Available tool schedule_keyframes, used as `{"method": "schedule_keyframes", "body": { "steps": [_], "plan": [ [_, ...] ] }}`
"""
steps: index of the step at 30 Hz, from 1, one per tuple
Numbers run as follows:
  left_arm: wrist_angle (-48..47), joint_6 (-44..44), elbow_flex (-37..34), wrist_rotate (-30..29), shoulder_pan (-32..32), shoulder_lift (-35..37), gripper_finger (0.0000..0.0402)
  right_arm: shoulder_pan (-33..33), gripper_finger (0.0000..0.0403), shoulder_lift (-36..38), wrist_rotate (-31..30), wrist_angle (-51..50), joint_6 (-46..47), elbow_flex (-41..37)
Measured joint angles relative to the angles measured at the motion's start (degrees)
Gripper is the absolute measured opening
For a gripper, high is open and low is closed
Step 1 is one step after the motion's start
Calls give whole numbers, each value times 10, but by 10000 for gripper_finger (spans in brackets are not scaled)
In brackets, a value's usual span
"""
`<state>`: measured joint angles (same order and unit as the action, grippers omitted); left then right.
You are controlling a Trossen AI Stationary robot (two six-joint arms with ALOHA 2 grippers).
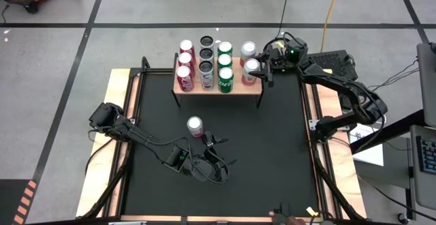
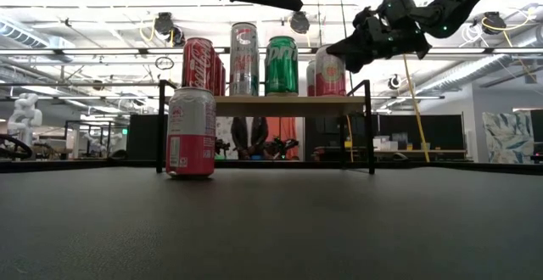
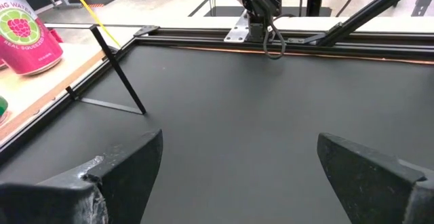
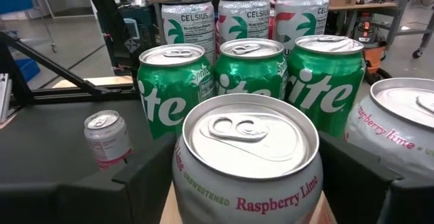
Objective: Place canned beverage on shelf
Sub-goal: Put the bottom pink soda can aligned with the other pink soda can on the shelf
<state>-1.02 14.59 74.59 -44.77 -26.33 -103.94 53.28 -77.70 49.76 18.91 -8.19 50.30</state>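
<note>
Shelf (image 1: 216,88): upper middle of the high view, at the far edge of the black mat; already loaded with four short rows of upright cans, red at the frame's left, then dark silver, green, and pink-and-silver at the right.
Raspberry lime can (image 1: 251,70): front of the rightmost row, near the shelf's right end; in the right wrist view sitting between the two dark fingers, filling the lower middle of that frame; standing on the board, by the low view.
Right gripper (image 1: 263,69): upper right of the high view, at the shelf's right end; fingers flank the raspberry lime can, one each side; whether squeezing or already let go, cannot tell.
Left gripper (image 1: 216,141): lower middle of the high view, over bare mat; fingers spread wide, holding nothing, as the left wrist view shows.
Loose can (image 1: 195,127): pink, upright on the mat at centre of the high view, just beside the left gripper; not yet shelved.
Progress: most likely near the end of one placement; release and retreat of the right arm left, then the loose can to fetch.
Long axis: vertical for both cans; pull-tab tops facing up; Raspberry Lime lettering facing the right wrist camera.
</note>
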Motion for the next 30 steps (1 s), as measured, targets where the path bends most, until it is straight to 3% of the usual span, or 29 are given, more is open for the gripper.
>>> {"method": "schedule_keyframes", "body": {
  "steps": [30],
  "plan": [
    [-9,3,0,0,0,0,386,-1,336,4,-2,9,-13,0]
  ]
}}
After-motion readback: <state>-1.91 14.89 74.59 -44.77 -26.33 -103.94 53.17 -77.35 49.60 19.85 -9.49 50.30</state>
